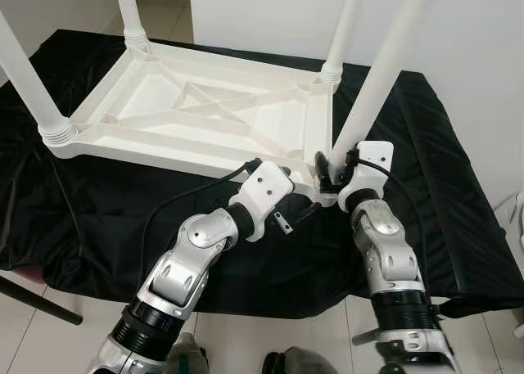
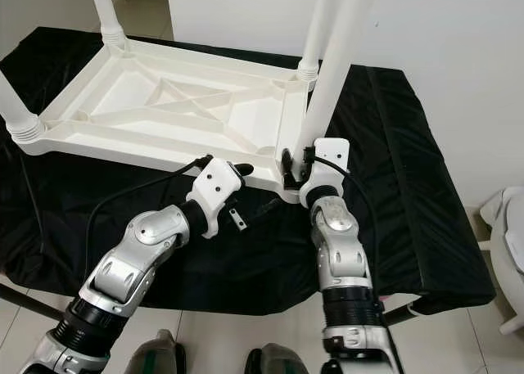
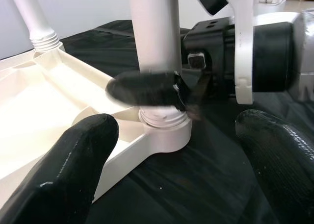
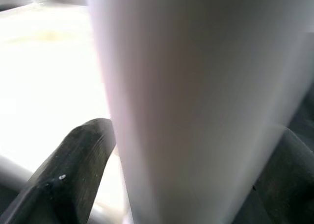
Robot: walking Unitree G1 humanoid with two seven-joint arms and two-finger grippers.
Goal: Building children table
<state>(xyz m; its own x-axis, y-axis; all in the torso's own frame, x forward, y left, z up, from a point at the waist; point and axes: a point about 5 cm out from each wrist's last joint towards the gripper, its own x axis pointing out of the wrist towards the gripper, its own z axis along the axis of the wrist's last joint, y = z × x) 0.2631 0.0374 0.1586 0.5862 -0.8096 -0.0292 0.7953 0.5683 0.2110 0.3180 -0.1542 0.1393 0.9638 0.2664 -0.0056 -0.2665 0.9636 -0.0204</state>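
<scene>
No brand, label or writing can be read on any item. Item: white plastic children's tabletop (image 1: 205, 112), inverted, ribbed underside with a diagonal cross brace facing up, lying on a table covered by a glossy black cloth (image 1: 426, 194). White round plastic legs stand upright in three corner sockets: far left leg (image 1: 129, 14), near left leg (image 1: 29, 79), far right leg (image 1: 344, 26). Fourth white plastic leg (image 1: 385, 63) stands at the near right corner socket (image 3: 164, 131), its threaded foot seated in the collar, leaning slightly. Right end effector (image 1: 332, 171): open around the base of this fourth leg just above the socket, black fingers on either side of the tube; in the right wrist view the leg (image 4: 196, 101) sits between the fingers (image 4: 73, 170). Left end effector (image 1: 299, 214): fingers spread apart, holding nothing, poised just beside the same corner, above the cloth; its black fingertips (image 3: 73, 165) frame the socket in the left wrist view. Surroundings: plain white wall behind, pale tiled floor (image 1: 246, 341).
</scene>
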